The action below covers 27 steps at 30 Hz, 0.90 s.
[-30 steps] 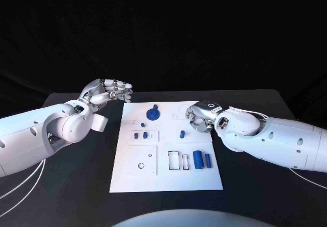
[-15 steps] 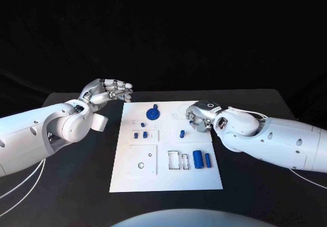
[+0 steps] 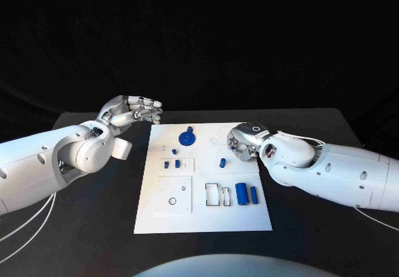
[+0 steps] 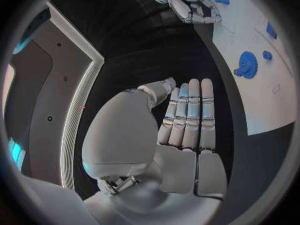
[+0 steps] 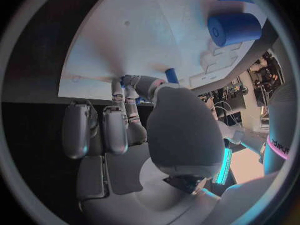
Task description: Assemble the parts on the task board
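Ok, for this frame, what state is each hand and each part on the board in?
left hand: raised off the task board, fingers curled, holding nothing.
right hand: over the board's right edge, fingers down by the small peg; holding a small blue part.
gear: on the board, untouched.
two cylinders: lying side by side.

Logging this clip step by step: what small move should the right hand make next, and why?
Probably keep the right hand steady near the small blue peg beside it and stay closed on the part it holds. The fingers hover over the task board right by that peg, holding a small blue part, while the left hand waits off the board.
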Available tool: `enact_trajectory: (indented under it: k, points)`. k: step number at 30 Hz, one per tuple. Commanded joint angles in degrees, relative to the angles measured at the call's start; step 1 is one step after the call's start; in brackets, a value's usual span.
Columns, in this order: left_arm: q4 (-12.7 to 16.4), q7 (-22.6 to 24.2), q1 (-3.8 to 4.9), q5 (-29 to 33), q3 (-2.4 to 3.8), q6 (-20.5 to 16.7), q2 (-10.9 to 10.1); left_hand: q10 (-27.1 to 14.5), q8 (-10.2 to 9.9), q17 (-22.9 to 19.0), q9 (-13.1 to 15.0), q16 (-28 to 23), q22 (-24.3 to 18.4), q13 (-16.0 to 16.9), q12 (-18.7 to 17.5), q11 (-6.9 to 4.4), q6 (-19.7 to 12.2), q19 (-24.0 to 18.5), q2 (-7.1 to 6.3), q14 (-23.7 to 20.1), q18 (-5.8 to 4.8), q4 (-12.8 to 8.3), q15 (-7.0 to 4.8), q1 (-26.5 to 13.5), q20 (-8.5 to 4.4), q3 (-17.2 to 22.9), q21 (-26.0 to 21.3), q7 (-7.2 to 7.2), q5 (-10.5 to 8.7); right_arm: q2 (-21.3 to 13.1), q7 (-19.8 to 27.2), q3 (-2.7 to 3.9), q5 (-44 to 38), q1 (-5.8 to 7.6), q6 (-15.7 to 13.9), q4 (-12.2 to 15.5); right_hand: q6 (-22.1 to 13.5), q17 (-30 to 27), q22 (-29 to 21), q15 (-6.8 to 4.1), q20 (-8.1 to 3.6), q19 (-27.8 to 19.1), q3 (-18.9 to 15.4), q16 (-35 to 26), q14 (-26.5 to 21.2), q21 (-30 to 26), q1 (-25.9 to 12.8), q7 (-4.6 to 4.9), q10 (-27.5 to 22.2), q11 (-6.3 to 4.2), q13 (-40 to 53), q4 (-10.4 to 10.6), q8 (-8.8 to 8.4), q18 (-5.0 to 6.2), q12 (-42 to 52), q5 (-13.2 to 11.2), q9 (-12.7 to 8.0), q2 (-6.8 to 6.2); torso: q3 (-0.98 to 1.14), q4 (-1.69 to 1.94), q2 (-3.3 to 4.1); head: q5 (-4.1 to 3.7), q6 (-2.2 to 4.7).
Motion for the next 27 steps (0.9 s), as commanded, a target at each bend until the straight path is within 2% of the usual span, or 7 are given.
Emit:
enact_trajectory:
  k: [1,4,6,9,16,27]
  points:
    - [0.1,0.1,0.04,-0.2,0.05,0.8,0.0,-0.1,-0.4,0.1,-0.1,-0.3,-0.1,0.1,-0.2,0.25,-0.3,-0.1,0.06,-0.1,0.44,0.1,0.3,-0.7,0.33,-0.3,-0.2,0.18,-0.23,0.0,-0.9,-0.66,-1.2,-0.91,4.7,0.2,0.2,-0.1,8.8,-0.26,-0.17,0.1,0.3,-0.2,1.6,0.3,0.3,0.08,2.2,-1.92,1.4,0.1,0.15,-0.43,0.2,0.1,0.2,0.68,-0.01,0.01,-0.01,-0.01,-0.1]
    - [0.2,0.0,0.04,-0.2,0.04,0.9,-0.1,-0.1,-0.4,0.2,-0.1,-0.4,-0.2,0.1,-0.3,0.3,-0.4,-0.1,0.04,-0.2,0.45,0.1,0.34,-0.8,0.38,-0.4,-0.4,0.24,-0.23,0.0,-0.8,-0.66,-1.7,-0.92,5.1,0.3,0.2,-0.2,8.8,-0.28,-0.19,0.0,0.3,-0.3,1.6,0.0,0.2,0.08,2.2,-1.92,1.5,0.1,0.16,-0.38,0.2,0.1,0.2,0.55,0.01,-0.05,0.01,0.07,-0.13]
    - [0.2,-0.1,0.04,-0.2,0.04,0.9,-0.1,-0.2,-0.5,0.3,-0.2,-0.4,-0.3,0.1,-0.4,0.36,-0.5,-0.1,0.02,-0.3,0.45,0.1,0.4,-0.8,0.44,-0.4,-0.6,0.32,-0.23,0.0,-0.8,-0.67,-1.8,-0.93,5.2,0.4,0.0,-0.2,8.6,-0.2,-0.22,-0.2,0.2,-0.3,1.6,-0.4,-0.1,0.24,1.4,-1.74,1.4,0.1,0.02,-0.31,-0.2,0.0,0.3,0.01,0.0,-0.07,-0.01,0.07,-0.15]
    - [0.3,-0.3,0.04,-0.2,0.04,1.0,-0.2,-0.4,-0.6,0.4,-0.2,-0.5,-0.4,0.1,-0.6,0.46,-0.7,-0.2,0.0,-0.4,0.46,0.2,0.49,-0.9,0.53,-0.5,-0.8,0.42,-0.22,-0.1,-0.9,-0.67,-2.0,-0.93,4.8,0.5,-1.6,-0.6,8.4,0.41,0.16,-0.7,-0.7,-0.6,1.4,-1.4,-0.9,0.99,-0.6,-0.95,1.0,0.4,-0.84,-0.18,-1.5,-0.1,0.2,-0.79,0.0,-0.09,-0.01,0.04,-0.1]
    - [0.3,-0.6,0.04,-0.2,0.03,1.4,-0.2,-1.1,-1.1,0.9,-0.5,-0.8,-1.0,0.2,-1.0,0.86,-1.6,-0.2,-0.02,-1.1,0.46,0.3,0.84,-1.1,0.85,-0.8,-1.8,0.84,-0.22,0.0,-1.1,-0.67,-2.0,-0.93,3.1,0.6,-3.4,-0.8,8.2,1.19,0.85,-1.0,-0.9,-0.7,1.4,-2.1,-1.4,1.83,-2.7,-0.02,0.4,0.8,-2.22,-0.07,-3.0,0.0,-0.4,-1.63,0.01,-0.01,0.0,-0.05,-0.07]
    - [0.5,-0.6,0.04,-0.2,0.03,1.6,-0.3,-1.2,-1.1,1.0,-0.5,-0.8,-1.0,0.2,-1.0,0.89,-1.7,-0.2,0.0,-1.2,0.46,0.2,0.88,-1.1,0.89,-0.8,-2.0,0.85,-0.22,0.4,-1.3,-0.68,-1.3,-1.07,3.6,0.3,-4.7,-0.7,8.3,1.6,1.26,-0.9,-0.8,-0.6,1.4,-2.1,-1.6,2.37,-3.5,0.45,0.1,1.1,-3.36,-0.09,-3.5,0.0,-1.1,-2.5,-0.03,0.0,-0.01,-0.12,-0.26]
